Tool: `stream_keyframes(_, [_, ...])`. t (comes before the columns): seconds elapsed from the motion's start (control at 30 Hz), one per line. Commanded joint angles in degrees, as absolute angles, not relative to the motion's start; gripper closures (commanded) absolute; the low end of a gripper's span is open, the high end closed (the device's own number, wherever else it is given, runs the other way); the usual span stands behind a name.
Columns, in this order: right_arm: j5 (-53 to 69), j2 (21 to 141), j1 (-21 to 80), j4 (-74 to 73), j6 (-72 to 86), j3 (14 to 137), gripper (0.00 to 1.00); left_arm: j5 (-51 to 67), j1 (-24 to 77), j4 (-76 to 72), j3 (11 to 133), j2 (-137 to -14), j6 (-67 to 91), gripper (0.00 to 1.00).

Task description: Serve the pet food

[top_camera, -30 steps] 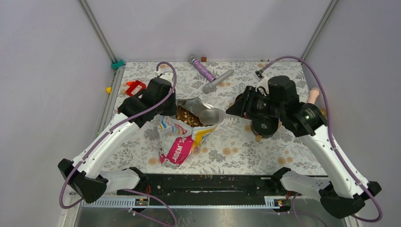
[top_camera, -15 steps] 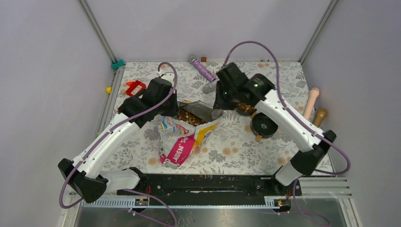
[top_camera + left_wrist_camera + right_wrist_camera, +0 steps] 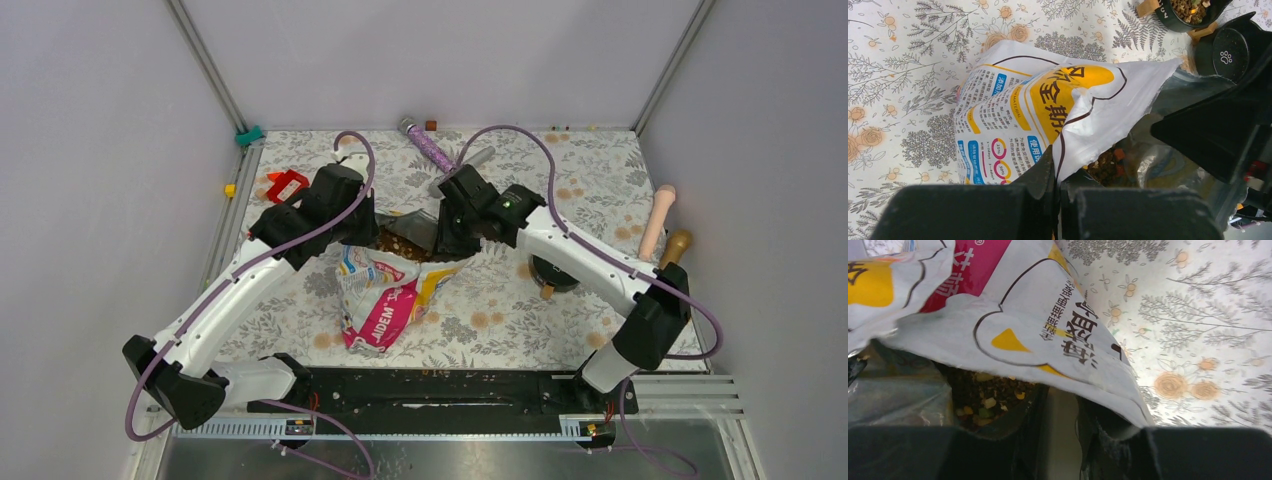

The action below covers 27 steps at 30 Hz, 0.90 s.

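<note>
**Pincers, two.** My left pincer [image 3: 1057, 172] is pinched tight on the torn lip of the bag, with white film caught between its fingers. My right pincer [image 3: 1060, 400] sits inside the bag mouth, clamped on a pale handle [image 3: 1060, 440]. The handle's far end is hidden.

**Bag [image 3: 385, 300], one.** White, pink and yellow. It lies on the floral mat [image 3: 600, 160] near centre, with its mouth toward 12 o'clock.

**Pet food [image 3: 980, 402], two lots.** One is a brown heap with tan and green bits, inside the bag mouth. The other fills one bowl.

**Bowls [image 3: 1188, 10], two.** Black.

**Empty bowl.** Black with a white paw print, just beside the filled one. Both lie at 3 o'clock of the bag.

**Sundries.**
- One purple glitter tube [image 3: 428, 148], at 12 o'clock.
- One red item [image 3: 287, 185], at 10 o'clock.
- Two pegs at the mat's right edge, at 3 o'clock: a pale peg [image 3: 660, 210] and a tan peg [image 3: 677, 245].

**Views.**
- Only the left wrist camera shows the filled bowl; from above, my right arm covers it.
- Only the right wrist camera shows the handle.
- Only the top camera shows the tube, the red item and the pegs.
</note>
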<state>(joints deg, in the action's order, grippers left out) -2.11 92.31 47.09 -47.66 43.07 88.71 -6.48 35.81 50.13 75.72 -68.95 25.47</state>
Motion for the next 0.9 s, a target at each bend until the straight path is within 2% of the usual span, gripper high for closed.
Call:
stream_keyframes(0.0, [6.90, 89.20, 47.83, -32.62, 50.82, 79.14, 1.00, -5.31, 35.77, 47.98, 77.14, -67.51, 25.70, 1.00])
stream_keyframes(0.17, [9.68, 79.08, 47.81, -7.08, 62.71, 61.80, 1.00, -4.99, 35.77, 47.91, 77.14, -68.35, 25.62, 1.00])
stream_keyframes(0.4, [5.75, 70.73, 47.86, 22.34, 74.38, 44.09, 1.00, -4.42, 35.81, 47.83, 77.06, -68.49, 25.72, 1.00])
stream_keyframes(0.63, [7.68, 69.72, 47.81, 37.32, 79.99, 37.01, 1.00, -4.05, 35.77, 47.83, 77.10, -67.98, 25.67, 1.00])
stream_keyframes(0.87, [3.36, 63.87, 47.81, 33.58, 77.90, 34.46, 1.00, -4.53, 35.76, 47.86, 77.12, -67.47, 25.42, 1.00])
